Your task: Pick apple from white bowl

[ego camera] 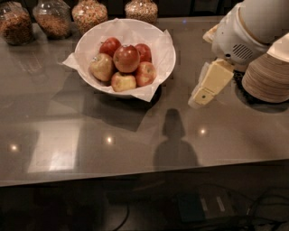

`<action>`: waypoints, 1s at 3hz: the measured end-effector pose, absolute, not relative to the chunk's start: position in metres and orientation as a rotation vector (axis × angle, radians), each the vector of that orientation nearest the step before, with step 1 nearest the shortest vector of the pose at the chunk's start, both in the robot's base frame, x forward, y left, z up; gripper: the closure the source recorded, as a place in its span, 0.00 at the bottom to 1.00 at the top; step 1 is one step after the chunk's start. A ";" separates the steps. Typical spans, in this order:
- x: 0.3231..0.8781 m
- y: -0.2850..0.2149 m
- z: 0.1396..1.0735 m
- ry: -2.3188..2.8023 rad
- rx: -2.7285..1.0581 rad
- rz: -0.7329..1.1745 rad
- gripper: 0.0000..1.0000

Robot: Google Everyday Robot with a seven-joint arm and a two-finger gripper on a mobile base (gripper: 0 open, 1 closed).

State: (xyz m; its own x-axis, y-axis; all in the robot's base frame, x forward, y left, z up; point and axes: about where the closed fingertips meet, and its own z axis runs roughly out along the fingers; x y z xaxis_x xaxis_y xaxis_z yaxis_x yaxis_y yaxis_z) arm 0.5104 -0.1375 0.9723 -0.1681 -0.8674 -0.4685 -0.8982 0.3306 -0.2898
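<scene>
The white bowl [160, 61] sits at the back left of the grey table, lined with crumpled white paper whose corners hang over the rim. It holds several red and yellow apples; the top apple [126, 57] lies in the middle of the pile. My gripper [202, 94] hangs from the white arm at the right, above the table, to the right of the bowl and apart from it. Nothing shows in it.
Several glass jars [89, 13] of dry food stand along the back edge behind the bowl. A stack of beige paper bowls [267, 79] stands at the right, behind the arm. The table's front edge [144, 173] runs across the lower part of the view.
</scene>
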 end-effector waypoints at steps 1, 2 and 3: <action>0.546 -0.112 0.978 2.002 -1.451 0.103 0.00; 0.579 -0.084 0.979 1.967 -1.405 0.147 0.00; 0.608 -0.059 0.974 1.942 -1.382 0.207 0.00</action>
